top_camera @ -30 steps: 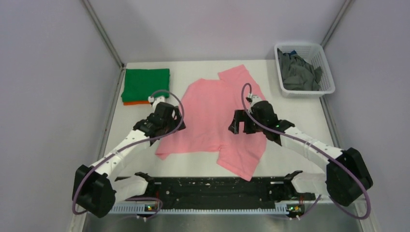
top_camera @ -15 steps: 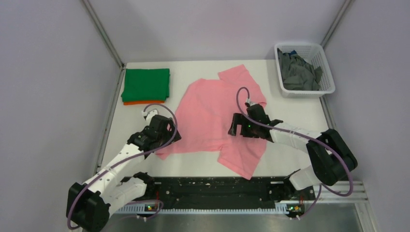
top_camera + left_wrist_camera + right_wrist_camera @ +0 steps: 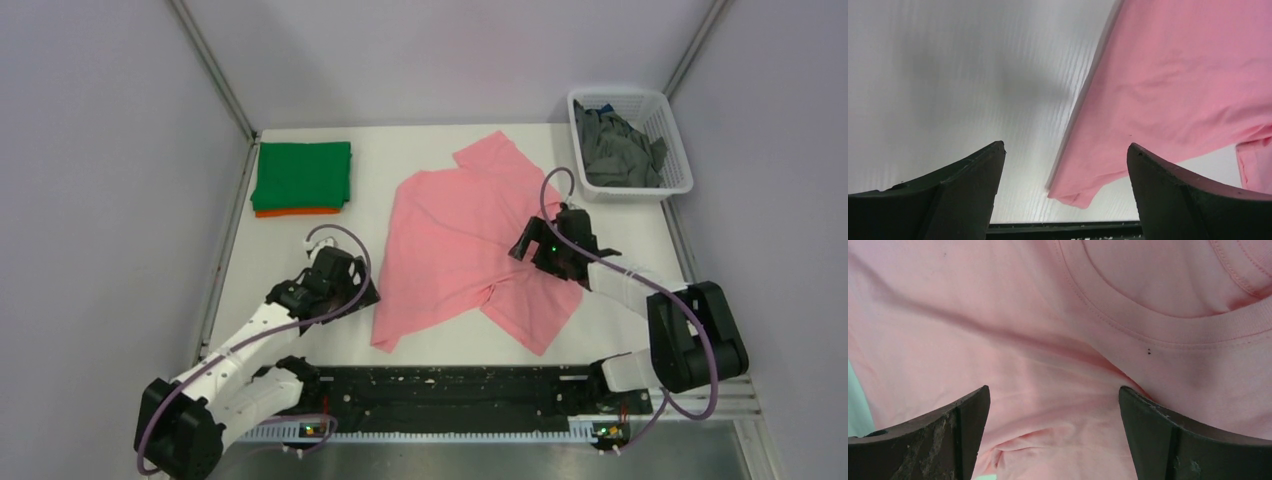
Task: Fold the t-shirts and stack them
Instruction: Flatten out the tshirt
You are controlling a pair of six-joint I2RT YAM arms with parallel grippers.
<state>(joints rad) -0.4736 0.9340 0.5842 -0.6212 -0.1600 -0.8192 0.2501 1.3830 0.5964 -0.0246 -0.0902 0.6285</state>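
Pink t-shirt (image 3: 450, 240) collar (image 3: 1158, 330) only in right wrist view; basket (image 3: 618, 94) only overhead; left, right jaws open.

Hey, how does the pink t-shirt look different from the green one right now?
The pink t-shirt lies spread open and wrinkled; the green t-shirt is folded into a neat rectangle. The pink one lies directly on the table near its middle; the green one sits in the far left corner atop an orange shirt, of which only an edge shows. Unfolded, the pink one covers far more surface than the green one. Both are plain, single-colour cloth.
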